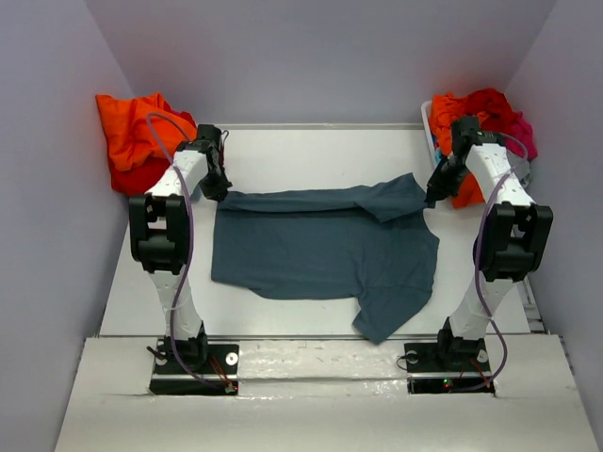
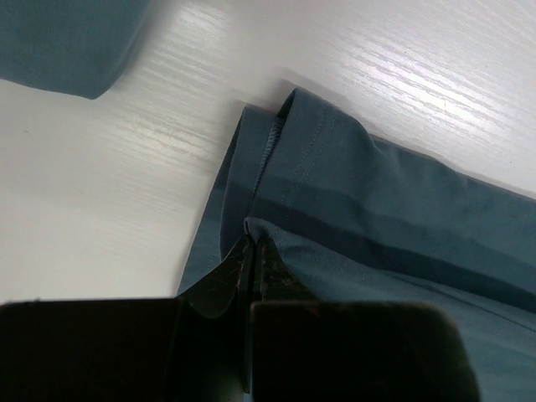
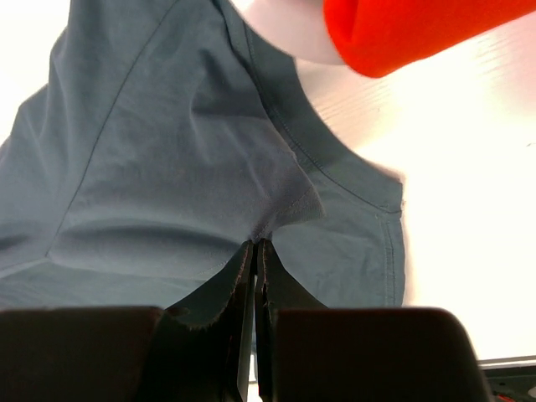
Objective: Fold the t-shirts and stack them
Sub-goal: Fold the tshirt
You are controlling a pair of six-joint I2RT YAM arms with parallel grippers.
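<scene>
- Left end effector: fingers pressed together, pinching a fold of the dark slate-blue t-shirt at its far left corner. In the left wrist view, a stitched hem lies just ahead of the fingertips and doubled layers of cloth run off to the right.
- Right end effector: fingers pressed together, pinching the same shirt at its far right corner. In the right wrist view, the fabric puckers directly at the tips.
- The shirt lies on the white bench between the two end effectors, its far edge running from one to the other. A turned-over flap sits just inboard of the right end effector. One corner trails back toward the arm bases, on the right arm's side.
- Bunched orange t-shirts: beyond and outboard of the left end effector, against the wall, apart from the held shirt.
- Heap of orange, red and magenta t-shirts: just behind and outboard of the right end effector, in a pale container. An orange fold shows beyond the fingertips in the right wrist view.
</scene>
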